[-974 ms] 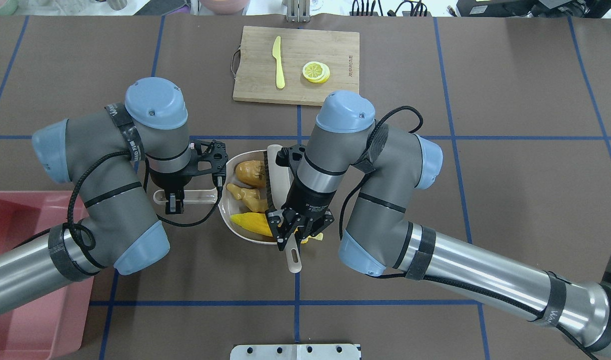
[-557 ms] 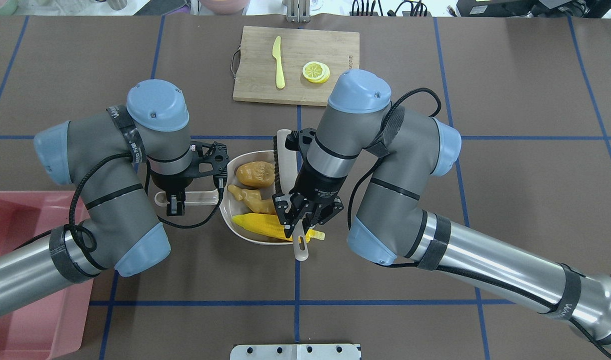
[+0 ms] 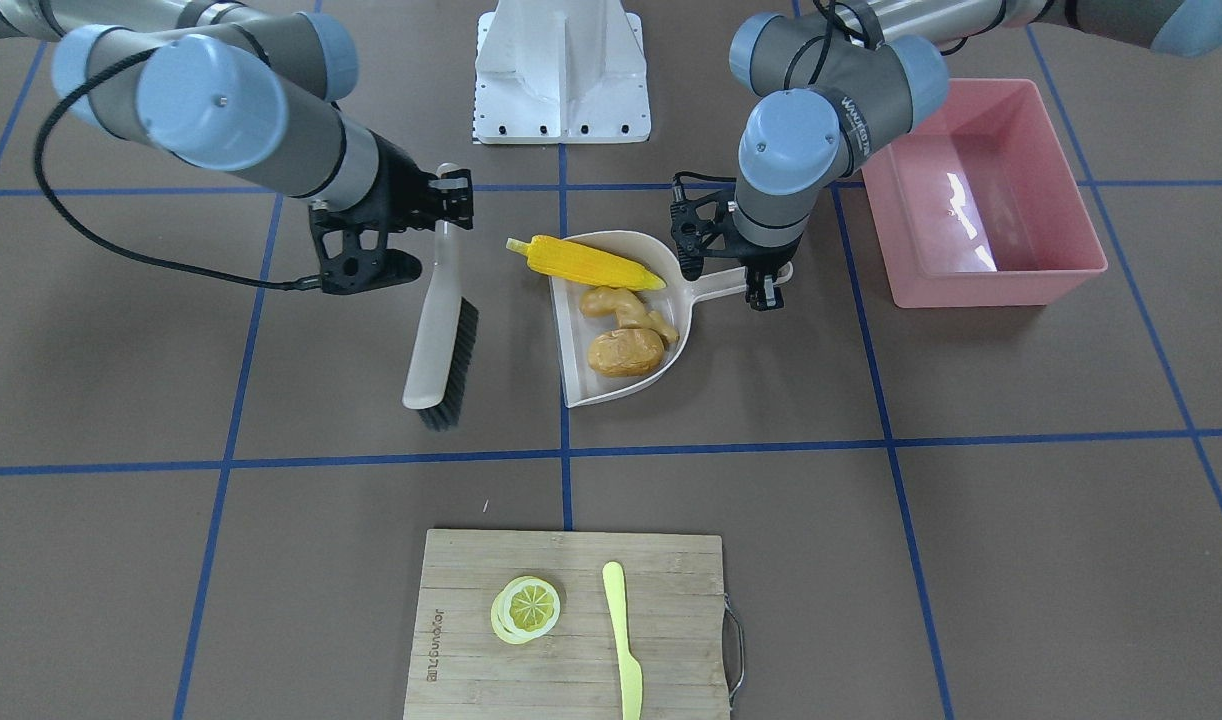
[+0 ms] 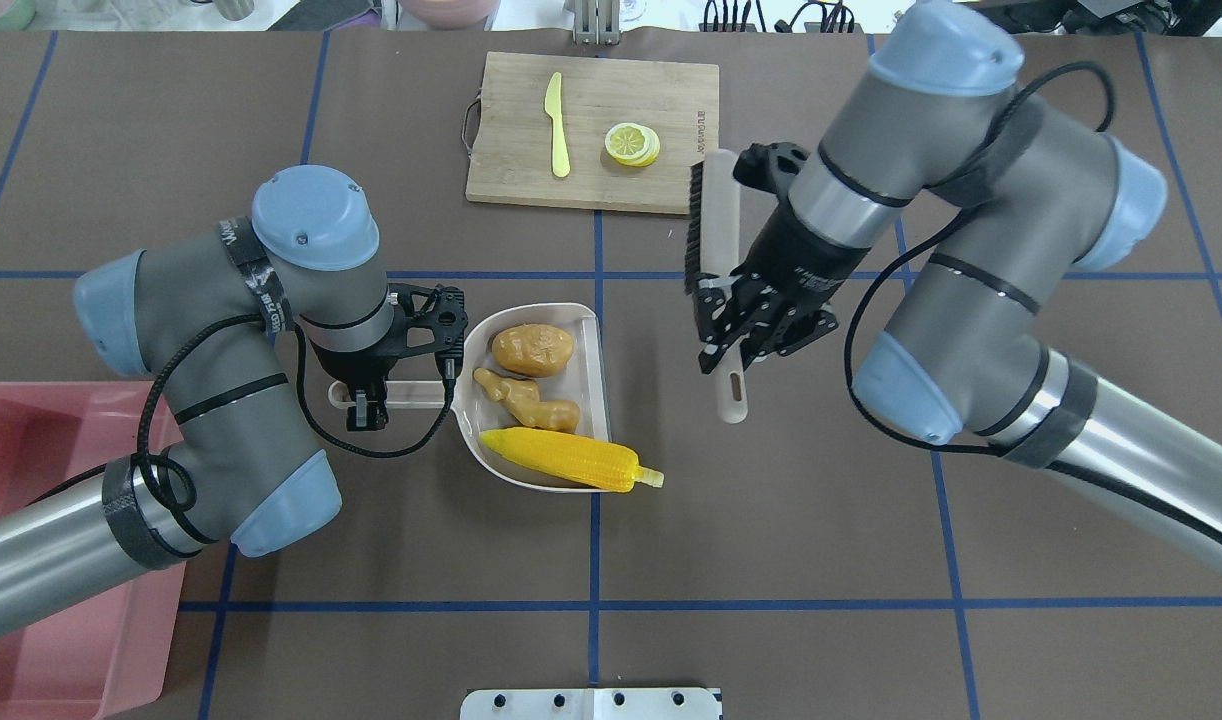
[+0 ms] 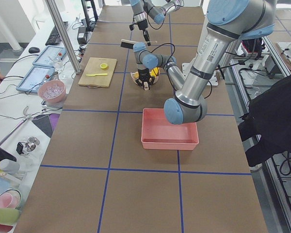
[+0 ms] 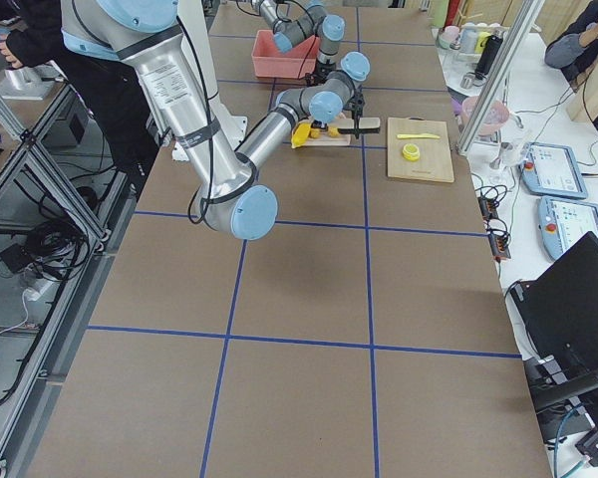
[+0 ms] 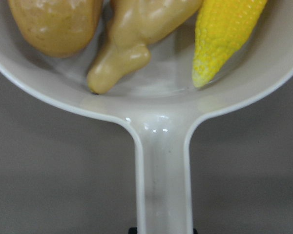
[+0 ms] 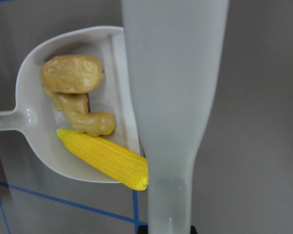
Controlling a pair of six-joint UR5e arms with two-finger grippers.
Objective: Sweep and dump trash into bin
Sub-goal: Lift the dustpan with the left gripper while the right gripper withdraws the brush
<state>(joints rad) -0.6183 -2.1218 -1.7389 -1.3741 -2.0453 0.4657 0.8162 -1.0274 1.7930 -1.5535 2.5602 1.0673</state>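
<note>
Knobbly tan ginger [image 4: 524,398]; yellow corn [image 4: 561,459] (stem overhanging)

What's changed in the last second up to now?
The right gripper, still shut on the beige hand brush with black bristles, swung away from the beige plastic dustpan, toward the robot's right and the far side of the table. Unchanged: the left gripper clamped on the dustpan's handle; the yellow corn cob, tan ginger root and brown potato in the pan; the pink plastic bin.
</note>
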